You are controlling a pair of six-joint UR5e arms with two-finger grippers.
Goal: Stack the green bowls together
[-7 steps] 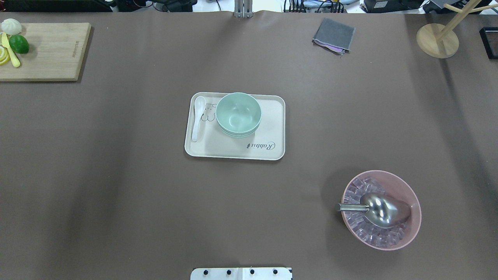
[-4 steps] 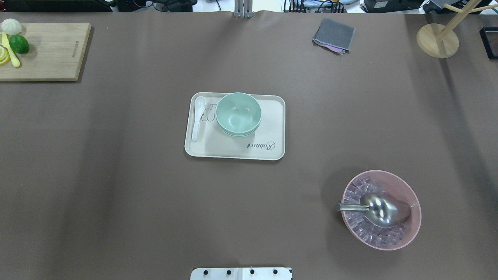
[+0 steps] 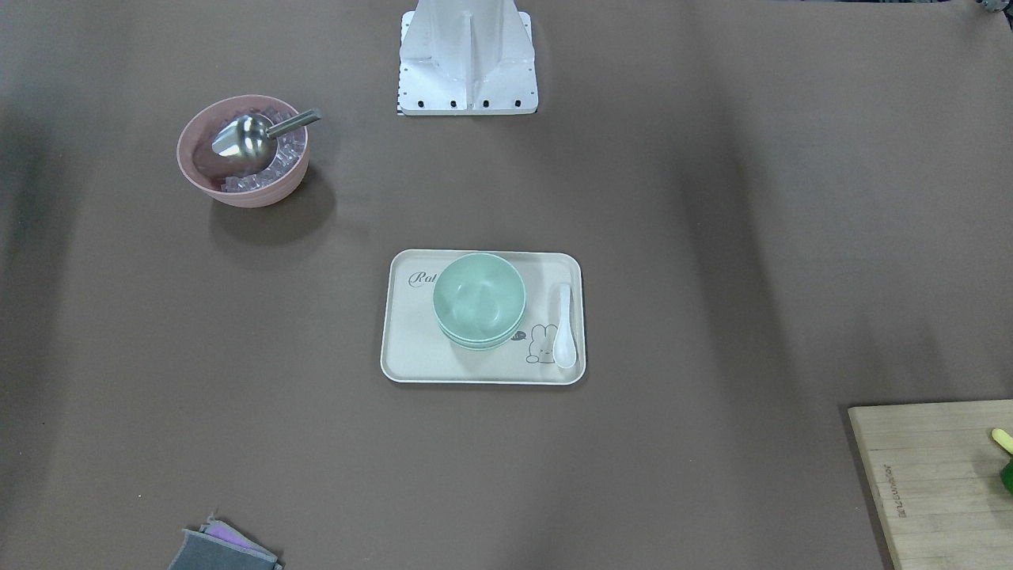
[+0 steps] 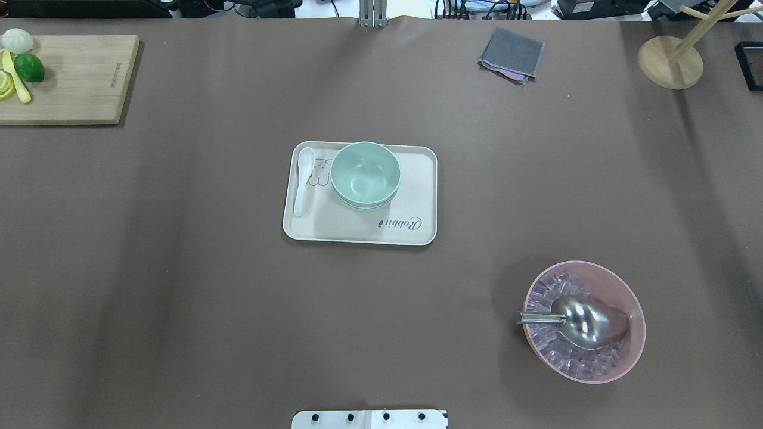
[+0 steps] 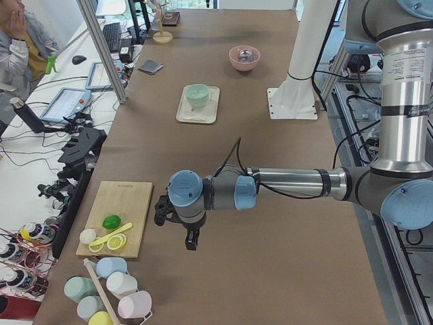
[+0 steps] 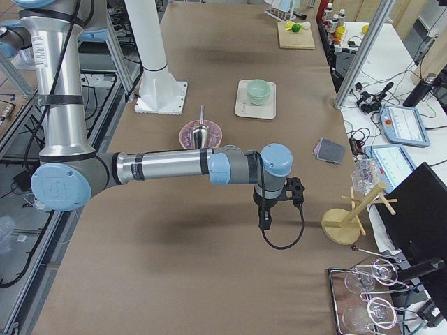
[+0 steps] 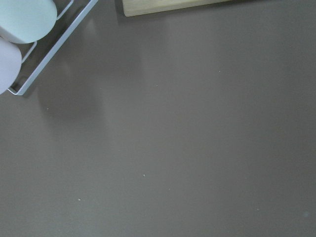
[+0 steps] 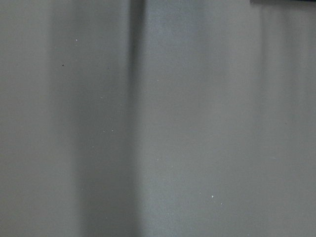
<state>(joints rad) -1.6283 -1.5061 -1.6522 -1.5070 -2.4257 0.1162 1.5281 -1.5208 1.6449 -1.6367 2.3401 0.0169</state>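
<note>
My left gripper [image 5: 192, 239] hangs over bare table near the board [image 5: 122, 217]. My right gripper [image 6: 265, 220] hangs at the opposite end. I cannot tell whether either is open or closed. The green bowls [image 4: 365, 174] sit nested on the tray [image 4: 346, 227] mid-table, inward and well apart from both, and neither arm looks clearly nearer.

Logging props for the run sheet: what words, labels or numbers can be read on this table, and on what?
"Rabbit": script printed on the tray, next to the green bowls.
Engraved line on the cutting board: too small to read.
Nothing else legible.
</note>
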